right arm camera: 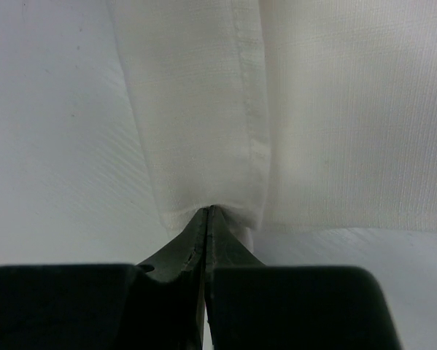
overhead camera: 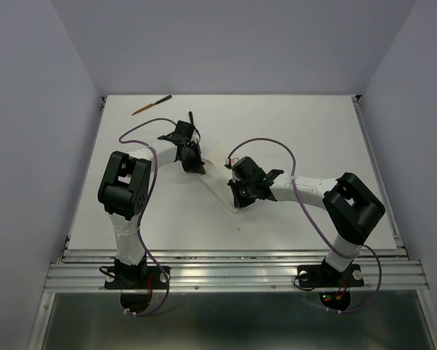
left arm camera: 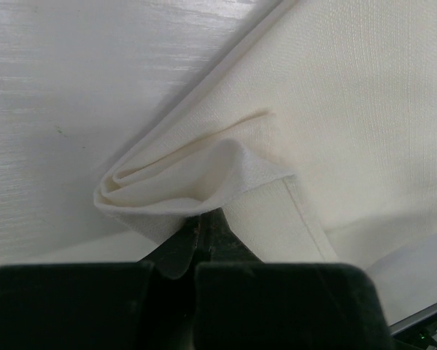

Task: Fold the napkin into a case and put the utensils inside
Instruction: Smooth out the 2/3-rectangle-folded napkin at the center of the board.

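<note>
The white napkin (overhead camera: 217,184) lies partly folded between the two arms and is hard to tell from the white table. My left gripper (overhead camera: 194,166) is shut on a bunched, folded corner of the napkin (left arm camera: 203,175), its fingertips (left arm camera: 212,226) pinching the cloth. The right gripper (overhead camera: 237,195) is shut on a hemmed, doubled edge of the napkin (right arm camera: 203,109), which lies on the table. One wooden utensil (overhead camera: 151,106) with a dark end lies at the far left of the table, away from both grippers. No case shape shows.
A thin dark piece (overhead camera: 191,117) lies just behind the left wrist; I cannot tell what it is. Purple cables (overhead camera: 265,142) loop over both arms. The table's metal rail (overhead camera: 233,255) runs along the near edge, and walls close in the sides.
</note>
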You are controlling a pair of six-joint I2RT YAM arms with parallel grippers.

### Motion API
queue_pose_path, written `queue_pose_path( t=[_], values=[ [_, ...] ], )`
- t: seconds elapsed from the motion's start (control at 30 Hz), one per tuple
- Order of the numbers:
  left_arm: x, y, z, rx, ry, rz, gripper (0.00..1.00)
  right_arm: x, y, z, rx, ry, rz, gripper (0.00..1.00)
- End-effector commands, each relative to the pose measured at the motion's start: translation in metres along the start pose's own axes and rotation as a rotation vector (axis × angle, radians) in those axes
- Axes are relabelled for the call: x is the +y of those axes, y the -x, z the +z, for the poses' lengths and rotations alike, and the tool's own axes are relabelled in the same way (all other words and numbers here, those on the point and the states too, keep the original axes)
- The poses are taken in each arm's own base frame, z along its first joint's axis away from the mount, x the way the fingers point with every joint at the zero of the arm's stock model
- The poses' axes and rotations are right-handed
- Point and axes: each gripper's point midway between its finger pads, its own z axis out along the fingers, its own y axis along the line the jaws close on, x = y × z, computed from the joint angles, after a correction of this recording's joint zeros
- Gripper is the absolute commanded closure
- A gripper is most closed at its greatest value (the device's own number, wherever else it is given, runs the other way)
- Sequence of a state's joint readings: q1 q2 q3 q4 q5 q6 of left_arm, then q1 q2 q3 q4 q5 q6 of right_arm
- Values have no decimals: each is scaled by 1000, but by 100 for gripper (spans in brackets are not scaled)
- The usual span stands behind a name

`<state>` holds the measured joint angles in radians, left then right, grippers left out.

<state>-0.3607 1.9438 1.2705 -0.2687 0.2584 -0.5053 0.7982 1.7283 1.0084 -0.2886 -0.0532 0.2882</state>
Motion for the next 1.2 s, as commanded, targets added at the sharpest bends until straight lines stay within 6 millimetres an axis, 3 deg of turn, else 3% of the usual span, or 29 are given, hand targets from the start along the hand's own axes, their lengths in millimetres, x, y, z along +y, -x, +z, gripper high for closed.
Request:
queue_pose_path(
  t=[0.0, 0.13, 0.33, 0.43, 0.6, 1.0, 1.17],
  values=[
    [16, -4, 7, 13, 74, 26, 100, -8, -1, 8, -18, -43, -3, 99],
    [14, -1, 3, 1, 72, 36, 100, -10, -6, 11, -8, -46, -2, 99],
    [1, 15, -21, -50, 57, 64, 100, -11, -12, 11, -4, -48, 8, 99],
    [-5, 28, -38, -96, 62, 79, 97, -11, -10, 9, -14, -44, 4, 99],
    [-12, 32, -51, -113, 41, 93, 96, -8, -2, 5, -35, -37, 1, 99],
    [-21, 0, -40, -15, -37, 132, 92, -3, 6, 3, -52, -20, 0, 99],
    [-15, -4, -22, 14, -13, 131, 98, 1, 16, -5, -83, -10, 5, 99]
  ],
)
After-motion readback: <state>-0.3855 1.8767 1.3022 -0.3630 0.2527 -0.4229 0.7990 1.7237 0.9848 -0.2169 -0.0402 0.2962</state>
